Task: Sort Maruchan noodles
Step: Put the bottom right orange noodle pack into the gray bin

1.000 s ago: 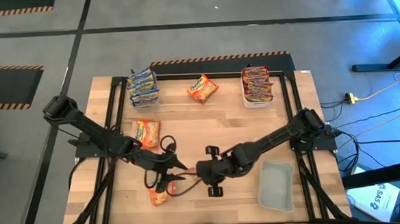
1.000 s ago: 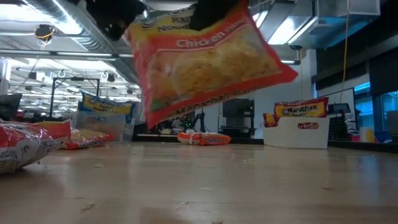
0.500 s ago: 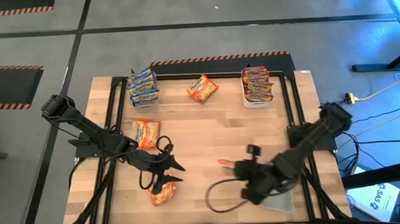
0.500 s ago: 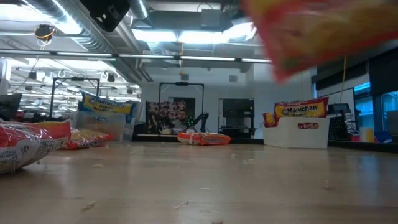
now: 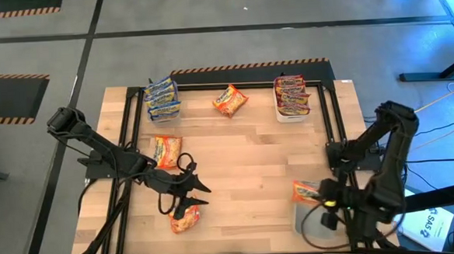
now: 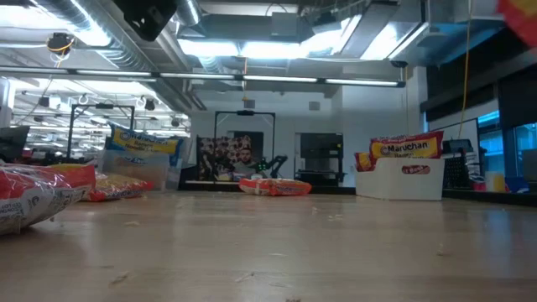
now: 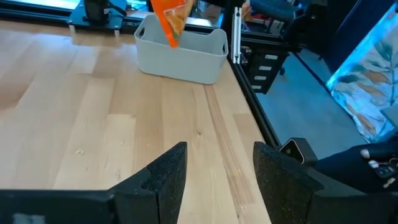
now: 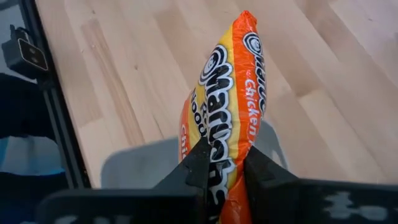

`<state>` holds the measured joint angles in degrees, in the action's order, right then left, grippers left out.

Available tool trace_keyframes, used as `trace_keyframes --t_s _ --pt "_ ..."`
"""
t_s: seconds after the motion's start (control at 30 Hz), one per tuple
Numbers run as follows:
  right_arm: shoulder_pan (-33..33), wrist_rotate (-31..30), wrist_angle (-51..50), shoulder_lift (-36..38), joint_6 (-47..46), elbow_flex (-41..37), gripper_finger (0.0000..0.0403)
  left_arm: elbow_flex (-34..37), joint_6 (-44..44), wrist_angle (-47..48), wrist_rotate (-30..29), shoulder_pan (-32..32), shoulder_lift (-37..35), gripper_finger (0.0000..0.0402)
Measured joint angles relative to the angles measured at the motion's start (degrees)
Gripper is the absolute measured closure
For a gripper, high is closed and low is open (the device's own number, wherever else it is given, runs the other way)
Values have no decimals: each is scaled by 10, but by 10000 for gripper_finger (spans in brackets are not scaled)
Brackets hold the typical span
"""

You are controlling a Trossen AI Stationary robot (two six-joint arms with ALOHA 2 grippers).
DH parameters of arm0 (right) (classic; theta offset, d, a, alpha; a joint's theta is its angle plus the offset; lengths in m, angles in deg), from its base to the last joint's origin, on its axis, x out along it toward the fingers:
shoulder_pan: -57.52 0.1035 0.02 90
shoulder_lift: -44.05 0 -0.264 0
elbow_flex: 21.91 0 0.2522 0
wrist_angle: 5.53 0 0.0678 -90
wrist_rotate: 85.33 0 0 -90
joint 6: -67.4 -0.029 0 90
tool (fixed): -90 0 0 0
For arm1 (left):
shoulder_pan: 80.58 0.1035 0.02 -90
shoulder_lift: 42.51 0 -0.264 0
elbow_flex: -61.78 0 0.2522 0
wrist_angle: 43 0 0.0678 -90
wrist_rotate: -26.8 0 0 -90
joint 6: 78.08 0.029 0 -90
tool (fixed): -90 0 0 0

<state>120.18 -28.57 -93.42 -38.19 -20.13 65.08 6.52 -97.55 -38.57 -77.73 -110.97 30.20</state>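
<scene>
My right gripper (image 5: 318,196) is shut on an orange chicken Maruchan packet (image 5: 304,191), above the grey tub (image 5: 316,225) at the table's near right corner. The left wrist view shows that packet (image 7: 171,18) hanging over the tub (image 7: 180,50). My left gripper (image 5: 195,192) is open and hovers well above the table, its fingers reaching past another orange packet (image 5: 185,219) that lies flat on the wood. Its fingers stand apart over bare table in its own view (image 7: 214,168). My right gripper pinches the orange packet between its two fingers (image 8: 196,165), one on each flat face, at the packet's end nearest the wrist (image 8: 224,158). The fingers come from above, and the packet is lifted clear and hangs over the grey tub.
Blue packets fill a tub (image 5: 162,98) at the far left. Red packets fill a white tub (image 5: 291,96) at the far right. One orange packet (image 5: 229,101) lies between them, another (image 5: 167,151) left of centre. A black frame rail (image 5: 344,136) runs along the table's sides.
My right gripper swung from beside the left gripper at the table's near middle toward the right edge, carrying the orange packet up and over the grey tub. The packet left the low view toward its upper right.
</scene>
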Motion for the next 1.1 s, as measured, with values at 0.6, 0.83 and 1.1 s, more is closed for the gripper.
trace_keyframes --t_s 0.6,0.83,1.1 --pt "86 -86 52 1 -88 -167 372 0 1 -8 -16 7 0 224" --pt "86 -134 118 1 -65 -230 372 1 1 -8 -15 7 0 224" --pt "86 -140 162 1 -9 -271 372 1 1 -8 -15 7 0 224"
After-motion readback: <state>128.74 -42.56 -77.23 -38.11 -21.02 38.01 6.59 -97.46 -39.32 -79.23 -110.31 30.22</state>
